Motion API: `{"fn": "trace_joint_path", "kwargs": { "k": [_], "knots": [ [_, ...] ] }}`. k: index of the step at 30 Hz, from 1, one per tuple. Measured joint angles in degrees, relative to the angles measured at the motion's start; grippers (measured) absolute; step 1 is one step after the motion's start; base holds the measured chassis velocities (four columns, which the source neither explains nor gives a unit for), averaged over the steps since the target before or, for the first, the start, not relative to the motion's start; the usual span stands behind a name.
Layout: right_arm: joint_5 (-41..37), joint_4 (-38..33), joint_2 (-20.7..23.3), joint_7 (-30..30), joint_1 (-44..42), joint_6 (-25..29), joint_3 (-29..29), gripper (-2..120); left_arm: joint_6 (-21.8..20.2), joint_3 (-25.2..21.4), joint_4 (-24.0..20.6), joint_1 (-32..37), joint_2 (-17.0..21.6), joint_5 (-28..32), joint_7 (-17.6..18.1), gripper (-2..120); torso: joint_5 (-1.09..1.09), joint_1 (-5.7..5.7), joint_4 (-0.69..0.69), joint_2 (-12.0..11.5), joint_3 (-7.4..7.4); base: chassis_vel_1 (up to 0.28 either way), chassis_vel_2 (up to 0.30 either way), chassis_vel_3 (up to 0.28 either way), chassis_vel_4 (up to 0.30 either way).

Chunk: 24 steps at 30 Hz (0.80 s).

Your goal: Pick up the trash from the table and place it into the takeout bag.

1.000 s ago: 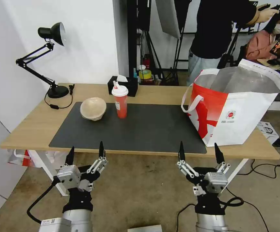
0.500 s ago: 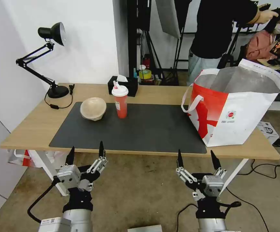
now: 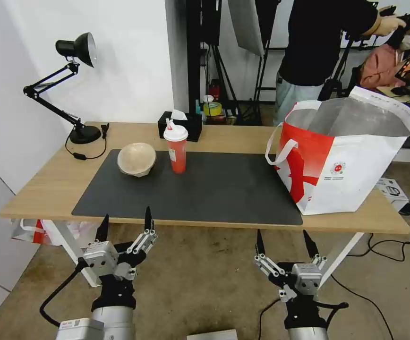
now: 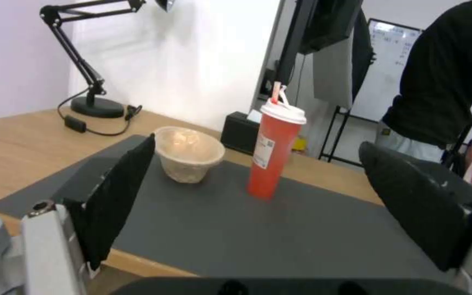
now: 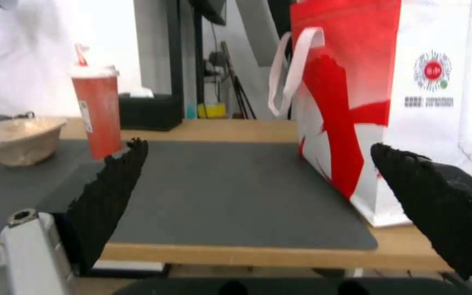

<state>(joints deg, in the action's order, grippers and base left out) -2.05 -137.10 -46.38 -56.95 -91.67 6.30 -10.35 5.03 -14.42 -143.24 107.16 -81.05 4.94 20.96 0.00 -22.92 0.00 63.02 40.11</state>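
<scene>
The takeout bag (image 3: 344,156), white with a red pattern and foil lining, bears a small round red logo above print too small to read; it stands open at the table's (image 3: 44,184) right end. The red cup (image 3: 176,147), white-lidded with a straw and a small label, stands just beside the beige bowl (image 3: 136,159) near the grey mat's (image 3: 205,189) far left corner. The left gripper (image 3: 124,225) and right gripper (image 3: 285,243) hang wide and empty before the near edge.
</scene>
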Motion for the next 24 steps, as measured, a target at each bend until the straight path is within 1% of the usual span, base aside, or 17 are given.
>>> {"fn": "trace_joint_path", "kwargs": {
  "k": [15, 16, 19, 24],
  "knots": [
    [-0.01, -0.01, -0.1, 0.0, 0.52, -0.12, 0.03, 100, 0.0, -0.01, 0.0, -0.01, 0.02, -0.02, 0.0, 100, 0.0, 0.0, 0.0, 0.0, 0.0, 0.0, 0.0, 0.0, 0.0],
    [0.77, 0.51, -0.86, 0.16, 0.52, -0.01, -0.36, 100, 0.05, -0.02, 0.0, 0.17, 0.03, -0.07, 0.02, 100, 0.0, 0.0, 0.0, 0.0, 0.0, 0.0, 0.0, 0.0, 0.0],
    [1.21, 0.86, -1.18, 0.32, 0.73, 0.06, -0.47, 100, 0.09, -0.11, 0.0, 0.15, 0.04, -0.08, 0.15, 100, 0.0, 0.0, 0.0, 0.0, 0.0, 0.0, 0.0, 0.0, 0.0],
    [0.71, 1.04, -1.22, 1.2, 3.85, 0.48, 0.34, 100, 0.1, -0.22, 0.0, 0.17, 0.04, -0.03, 0.26, 100, 0.0, 0.0, -0.01, 0.0, 0.0, 0.0, 0.0, 0.0, 0.0]
  ]
}}
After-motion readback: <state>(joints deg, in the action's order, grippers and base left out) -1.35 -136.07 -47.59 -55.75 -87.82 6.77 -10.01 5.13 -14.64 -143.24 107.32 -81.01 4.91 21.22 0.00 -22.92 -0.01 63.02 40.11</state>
